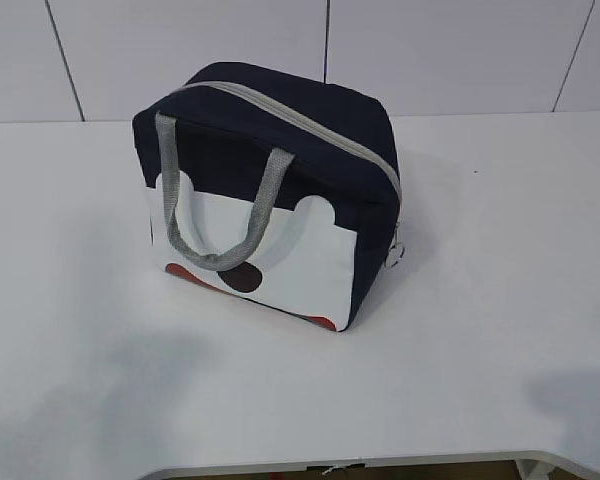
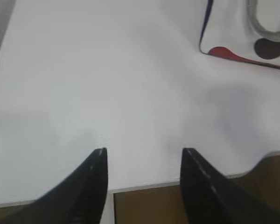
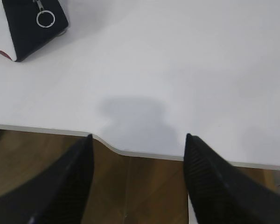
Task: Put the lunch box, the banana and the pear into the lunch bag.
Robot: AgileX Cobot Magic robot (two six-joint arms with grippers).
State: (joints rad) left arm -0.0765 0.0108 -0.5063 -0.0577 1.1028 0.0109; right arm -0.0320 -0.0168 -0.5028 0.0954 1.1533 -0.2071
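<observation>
The navy lunch bag [image 1: 280, 170] stands zipped shut in the middle of the white table, its white spotted panel and grey handles facing the front. The lunch box, the banana and the pear are out of view. In the left wrist view my left gripper [image 2: 143, 151] hovers open over the table's front edge with nothing between its fingers; a corner of the lunch bag [image 2: 245, 44] shows at the top right. My right gripper [image 3: 137, 137] is open and empty above the front edge too. The lunch bag [image 3: 30, 25] with its metal ring pull [image 3: 45, 19] lies at the top left there.
The white table [image 1: 500, 300] has a front edge with a curved notch [image 3: 109, 142]. Brown floor [image 3: 140, 191] shows below that edge. A tiled wall [image 1: 430, 50] rises behind the table. Neither arm appears in the exterior view.
</observation>
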